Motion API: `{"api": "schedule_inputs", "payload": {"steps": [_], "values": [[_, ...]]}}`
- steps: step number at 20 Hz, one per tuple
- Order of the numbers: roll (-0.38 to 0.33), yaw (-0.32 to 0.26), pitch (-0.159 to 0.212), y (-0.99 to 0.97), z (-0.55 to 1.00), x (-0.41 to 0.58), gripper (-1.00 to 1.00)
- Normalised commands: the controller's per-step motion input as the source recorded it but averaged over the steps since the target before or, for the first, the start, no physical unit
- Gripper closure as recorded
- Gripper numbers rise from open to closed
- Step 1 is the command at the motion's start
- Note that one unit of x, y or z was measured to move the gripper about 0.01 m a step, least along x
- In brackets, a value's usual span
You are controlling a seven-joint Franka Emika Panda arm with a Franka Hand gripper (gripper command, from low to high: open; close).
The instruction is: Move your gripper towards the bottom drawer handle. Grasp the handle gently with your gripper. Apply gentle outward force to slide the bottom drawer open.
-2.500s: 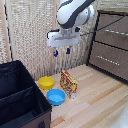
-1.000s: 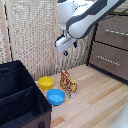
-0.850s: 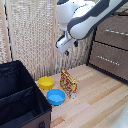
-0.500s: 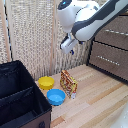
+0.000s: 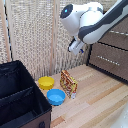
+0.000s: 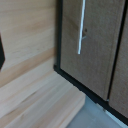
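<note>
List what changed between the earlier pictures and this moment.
The arm swung up and toward the exterior view's right, carrying the claw closer to the bottom drawer. Nothing was grasped; the bottom drawer handle is untouched. The yellow bowl, blue bowl, snack bag and black fabric box stayed put.

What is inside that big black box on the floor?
The black fabric box is open on top, and a divider splits it into compartments. The parts that show look dark and empty, but the exterior view's angle hides the bottoms, so small things could lie there unseen.
</note>
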Motion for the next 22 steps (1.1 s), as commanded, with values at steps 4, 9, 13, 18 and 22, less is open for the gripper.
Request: {"api": "schedule_inputs", "payload": {"steps": [4,9,13,18,22], "values": [[-0.223,0.066,0.0,-0.59,-0.41,0.029,-1.0],[-0.221,0.061,0.0,-0.56,-0.42,0.019,-1.0],[-0.266,0.023,-0.001,-0.46,-0.29,-0.017,-1.0],[-0.272,-0.009,0.0,-0.26,-0.27,-0.034,-1.0],[-0.254,-0.023,0.0,-0.14,-0.35,-0.01,-1.0]]}}
